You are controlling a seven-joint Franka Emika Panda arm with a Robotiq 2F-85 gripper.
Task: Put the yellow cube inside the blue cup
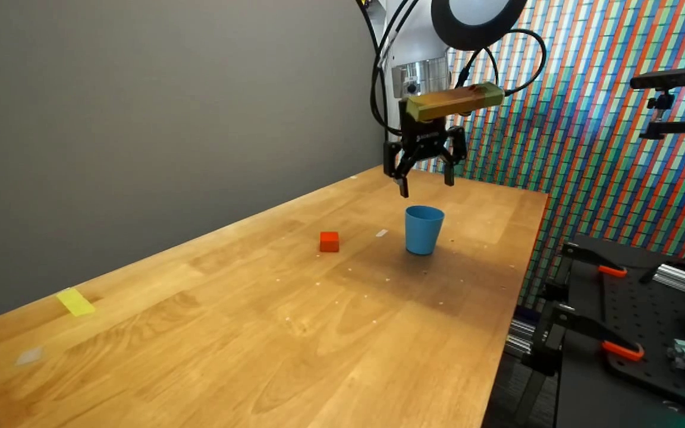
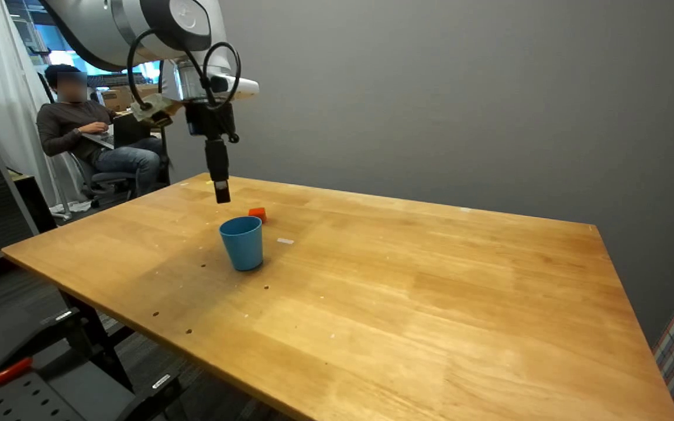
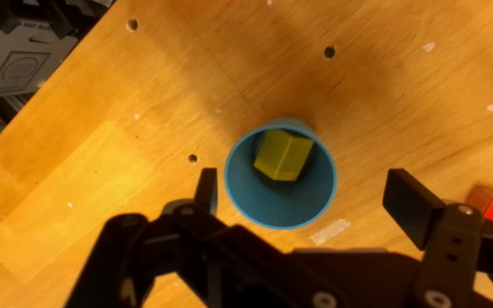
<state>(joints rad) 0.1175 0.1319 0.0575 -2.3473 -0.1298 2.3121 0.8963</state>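
Wooden worktop (image 1: 247, 333), blue cup (image 1: 423, 236) upright on it, and yep, yellow cube (image 3: 283, 155) tilted inside. Fingers (image 3: 409, 205) are spread wide above, holding nothing, so I'd call it done, maybe just back off.

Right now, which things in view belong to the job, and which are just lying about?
For the job:
cup, upright
cube, inside the cup
gripper, open above them

Just lying about:
red block
yellow strip
white strip near the cup
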